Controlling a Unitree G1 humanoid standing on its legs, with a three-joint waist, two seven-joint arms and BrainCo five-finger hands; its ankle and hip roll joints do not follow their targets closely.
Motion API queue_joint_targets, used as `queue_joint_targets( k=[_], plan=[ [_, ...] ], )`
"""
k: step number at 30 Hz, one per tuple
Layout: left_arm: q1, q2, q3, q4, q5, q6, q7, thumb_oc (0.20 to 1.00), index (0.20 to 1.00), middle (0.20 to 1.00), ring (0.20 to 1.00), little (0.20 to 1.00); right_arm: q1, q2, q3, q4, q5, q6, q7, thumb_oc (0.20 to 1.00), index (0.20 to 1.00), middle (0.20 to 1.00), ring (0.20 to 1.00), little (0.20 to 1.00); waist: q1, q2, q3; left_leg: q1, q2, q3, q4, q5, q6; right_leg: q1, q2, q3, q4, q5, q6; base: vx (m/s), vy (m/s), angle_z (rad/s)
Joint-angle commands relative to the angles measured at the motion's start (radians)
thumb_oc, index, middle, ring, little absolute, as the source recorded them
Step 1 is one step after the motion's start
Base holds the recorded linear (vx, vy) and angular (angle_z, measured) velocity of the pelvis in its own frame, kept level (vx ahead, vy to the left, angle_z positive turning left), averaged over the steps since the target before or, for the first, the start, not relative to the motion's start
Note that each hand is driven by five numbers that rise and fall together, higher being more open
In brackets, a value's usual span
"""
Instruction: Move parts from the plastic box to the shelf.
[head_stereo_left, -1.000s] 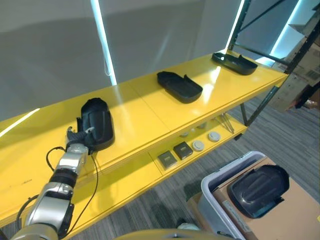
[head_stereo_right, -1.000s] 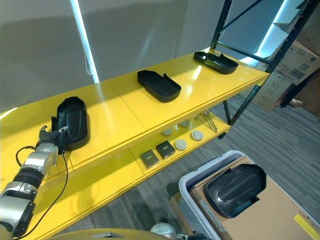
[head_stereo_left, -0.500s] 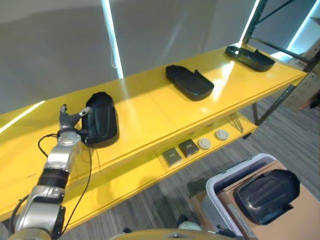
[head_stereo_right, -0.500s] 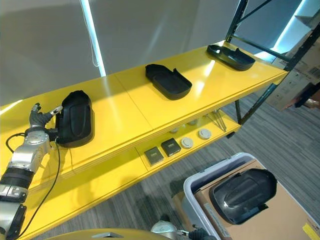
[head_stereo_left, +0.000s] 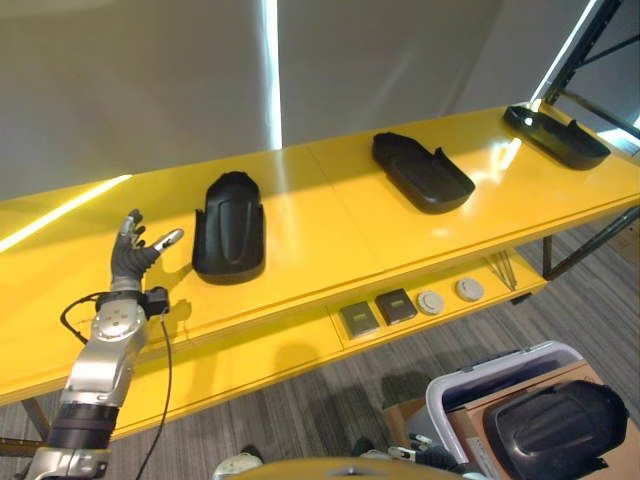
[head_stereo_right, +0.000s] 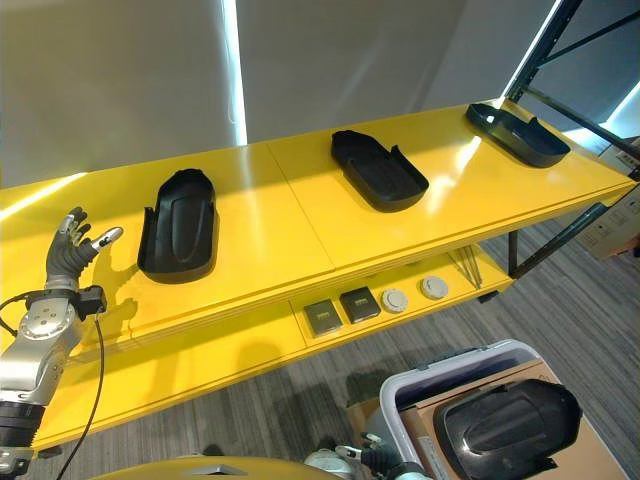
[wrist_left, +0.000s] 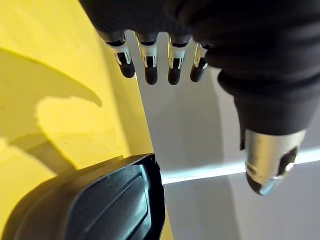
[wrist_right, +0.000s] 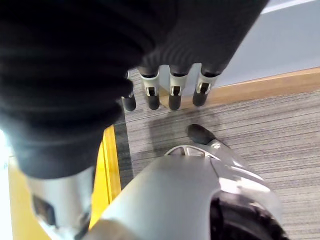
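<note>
Left hand (head_stereo_left: 130, 262) open, near black part (head_stereo_left: 230, 227).

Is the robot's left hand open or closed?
Open. The left hand has straight, spread fingers and hovers beside the black plastic part on the yellow shelf, not touching it.

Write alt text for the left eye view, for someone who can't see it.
The robot's left hand, fingers spread open, hovers over a long yellow shelf just beside a black plastic part lying on it. Two more black parts sit farther along the shelf, and another rests in a plastic box on the floor below.
</note>
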Motion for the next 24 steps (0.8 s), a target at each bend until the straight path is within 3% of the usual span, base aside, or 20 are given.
queue_joint_targets(
  k=[1, 5, 10, 12, 13, 14, 19, 20, 22, 24],
  plan=[
    [0.035, -0.072, -0.025, -0.197, -0.088, -0.254, -0.09, 1.0, 1.0, 1.0, 1.0, 1.0, -0.034, -0.001, -0.065, 0.011, 0.101, -0.029, -0.01, 1.0, 1.0, 1.0, 1.0, 1.0, 0.038, -0.031, 0.083, -0.238, 0.123, -0.053, 0.243, -0.045, -0.044, -0.041, -0.03, 0.078, 0.044, -0.086, 0.043, 0.05, 0.003, 0.02],
    [0.053, -0.068, -0.014, -0.198, -0.086, -0.265, -0.126, 1.0, 1.0, 1.0, 1.0, 1.0, -0.013, 0.001, -0.072, -0.003, 0.092, -0.012, -0.005, 1.0, 1.0, 1.0, 1.0, 1.0, 0.031, -0.023, 0.068, -0.2, 0.119, -0.052, 0.194, -0.032, -0.048, -0.036, -0.028, 0.07, 0.036, -0.084, 0.043, 0.06, -0.027, 0.05],
    [0.055, -0.061, -0.014, -0.215, -0.085, -0.329, -0.202, 1.0, 1.0, 1.0, 1.0, 1.0, -0.019, 0.015, -0.072, 0.024, 0.069, 0.016, 0.001, 1.0, 1.0, 1.0, 1.0, 1.0, 0.02, -0.008, 0.045, -0.134, 0.096, -0.047, 0.123, -0.024, -0.042, -0.031, -0.029, 0.066, 0.033, -0.074, 0.049, 0.07, 0.011, 0.07],
    [0.03, -0.051, -0.015, -0.251, -0.121, -0.371, -0.329, 1.0, 1.0, 1.0, 1.0, 1.0, -0.018, 0.03, -0.073, 0.072, 0.051, -0.01, 0.01, 1.0, 1.0, 1.0, 1.0, 1.0, 0.013, 0.001, 0.035, -0.112, 0.086, -0.039, 0.103, -0.027, -0.035, -0.035, -0.037, 0.067, 0.041, -0.071, 0.056, 0.07, 0.045, 0.05],
    [0.022, -0.045, -0.016, -0.29, -0.16, -0.373, -0.431, 1.0, 1.0, 1.0, 1.0, 1.0, -0.009, 0.039, -0.075, 0.091, 0.046, -0.028, 0.002, 1.0, 1.0, 1.0, 1.0, 1.0, 0.009, 0.006, 0.03, -0.099, 0.079, -0.032, 0.093, -0.031, -0.031, -0.037, -0.042, 0.065, 0.04, -0.065, 0.064, 0.06, 0.046, 0.04],
    [0.02, -0.042, -0.017, -0.301, -0.181, -0.366, -0.458, 1.0, 1.0, 1.0, 1.0, 1.0, -0.007, 0.04, -0.077, 0.097, 0.043, -0.032, 0.003, 1.0, 1.0, 1.0, 1.0, 1.0, 0.008, 0.008, 0.03, -0.097, 0.077, -0.031, 0.09, -0.032, -0.03, -0.038, -0.043, 0.065, 0.04, -0.063, 0.066, 0.04, 0.038, 0.05],
    [0.026, -0.011, -0.015, -0.359, -0.311, -0.255, -0.756, 1.0, 1.0, 1.0, 1.0, 1.0, 0.007, 0.04, -0.094, 0.115, -0.006, -0.046, 0.017, 1.0, 1.0, 1.0, 1.0, 1.0, 0.0, 0.019, 0.023, -0.081, 0.063, -0.017, 0.077, -0.039, -0.022, -0.046, -0.054, 0.065, 0.041, -0.052, 0.082, 0.02, 0.03, 0.0],
    [0.042, 0.018, -0.018, -0.377, -0.328, -0.198, -0.867, 1.0, 1.0, 1.0, 1.0, 1.0, 0.008, 0.031, -0.104, 0.127, -0.011, -0.057, 0.03, 1.0, 1.0, 1.0, 1.0, 1.0, -0.001, 0.025, 0.022, -0.077, 0.06, -0.012, 0.075, -0.041, -0.02, -0.05, -0.058, 0.064, 0.044, -0.049, 0.086, 0.02, 0.031, -0.02],
    [0.053, 0.037, -0.028, -0.388, -0.345, -0.156, -0.924, 1.0, 1.0, 1.0, 1.0, 1.0, 0.008, 0.025, -0.106, 0.133, -0.012, -0.061, 0.034, 1.0, 1.0, 1.0, 1.0, 1.0, -0.001, 0.029, 0.022, -0.076, 0.058, -0.01, 0.074, -0.042, -0.018, -0.051, -0.061, 0.062, 0.045, -0.048, 0.089, 0.01, 0.033, -0.02],
    [0.077, 0.062, -0.048, -0.394, -0.374, -0.068, -1.005, 1.0, 1.0, 1.0, 1.0, 1.0, 0.011, 0.014, -0.109, 0.135, -0.022, -0.064, 0.044, 1.0, 1.0, 1.0, 1.0, 1.0, -0.002, 0.037, 0.022, -0.076, 0.054, -0.006, 0.073, -0.045, -0.015, -0.055, -0.065, 0.063, 0.046, -0.045, 0.093, 0.0, 0.04, -0.01]
  ],
)
